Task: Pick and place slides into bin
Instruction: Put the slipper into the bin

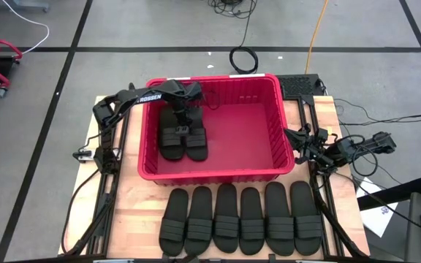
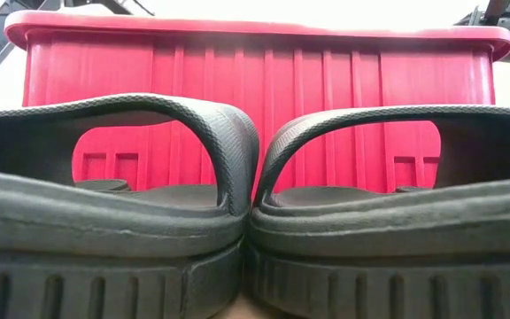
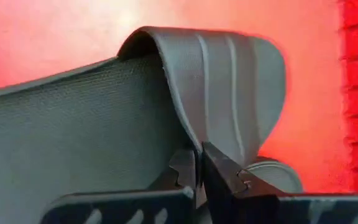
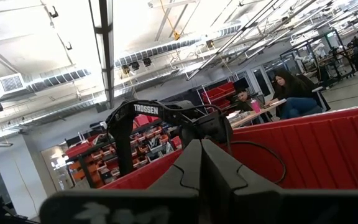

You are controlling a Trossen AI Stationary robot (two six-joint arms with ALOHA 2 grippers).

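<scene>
The red bin [image 1: 269, 95] stands mid-table; it also shows in the low view [image 2: 264, 71]. Two black slides [image 1: 172, 142] [image 1: 197, 145] lie side by side in its left half. My left gripper [image 1: 183, 124] reaches into the bin from the far left and is shut on one slide's strap [image 3: 229, 81]. The other slide [image 3: 275, 174] shows just beyond it. Several more slides [image 1: 240, 219] lie in a row on the table in front of the bin. My right gripper [image 1: 298, 139] is shut and empty, outside the bin's right wall; it also shows in its wrist view [image 4: 201, 162]. My left gripper pinches the ribbed strap's edge [image 3: 199, 146], low down where it nears the sole, between its two fingers. One finger [image 3: 182, 171] is on the strap's inner side and one [image 3: 225, 174] is outside. The fingers come from above, slanting down. Whether the slide rests on the bin floor, I cannot tell.
The row of slides fills the table's near edge, and two of them [image 2: 104, 177] [image 2: 397, 177] block most of the low view. The bin's right half [image 1: 247, 124] is bare red floor. Cables and the arm frames line both table sides.
</scene>
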